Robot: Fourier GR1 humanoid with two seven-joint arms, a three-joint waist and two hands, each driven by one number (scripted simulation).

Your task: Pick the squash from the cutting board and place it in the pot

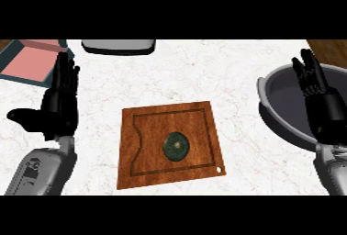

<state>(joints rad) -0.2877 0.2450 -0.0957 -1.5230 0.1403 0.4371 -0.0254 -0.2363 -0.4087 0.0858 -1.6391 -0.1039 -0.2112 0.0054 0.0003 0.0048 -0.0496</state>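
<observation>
Both hands are open and hold nothing: left hand [59,98] by the counter's left edge, right hand [317,98] over the pot [279,98] at the right edge. On the cutting board [169,144], near its middle, the rounded squash [177,146] may roll from an off-centre grasp.

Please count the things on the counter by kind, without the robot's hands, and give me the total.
Squash: 1
Cutting board: 1
Pot: 1
Pink tray with teal rim: 1
Grey and black object at the top edge: 1
Total: 5
</observation>
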